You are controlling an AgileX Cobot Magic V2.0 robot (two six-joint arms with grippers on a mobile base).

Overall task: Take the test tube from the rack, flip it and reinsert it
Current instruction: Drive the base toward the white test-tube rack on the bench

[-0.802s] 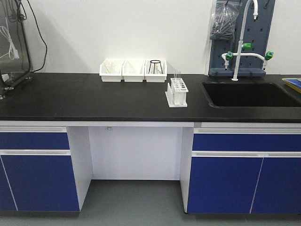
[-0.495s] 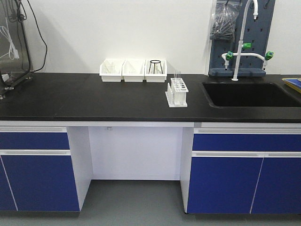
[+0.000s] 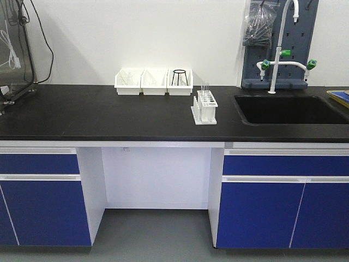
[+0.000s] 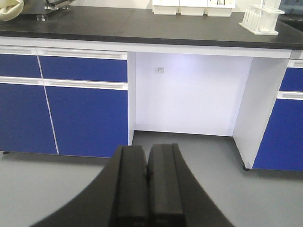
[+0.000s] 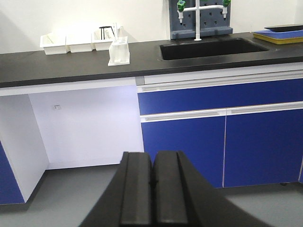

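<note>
The small white test tube rack (image 3: pixel 204 107) stands on the black countertop (image 3: pixel 109 117), left of the sink, with clear test tubes (image 3: pixel 205 87) upright at its far end. It also shows in the left wrist view (image 4: pixel 259 20) and the right wrist view (image 5: pixel 119 51). My left gripper (image 4: pixel 147 163) is shut and empty, just above counter height, well short of the counter. My right gripper (image 5: pixel 153 168) is shut and empty, also just above counter height, in front of the cabinets. Neither gripper shows in the front view.
Three white open-front bins (image 3: pixel 154 82) stand at the back wall, one holding a black wire stand. A black sink (image 3: pixel 289 109) with a white tap (image 3: pixel 281 43) lies right of the rack. Blue cabinets (image 3: pixel 283 207) flank an open knee space (image 3: pixel 157 174).
The front view has shifted very slightly; the scene sits a touch further left. Nothing on the counter has moved.
</note>
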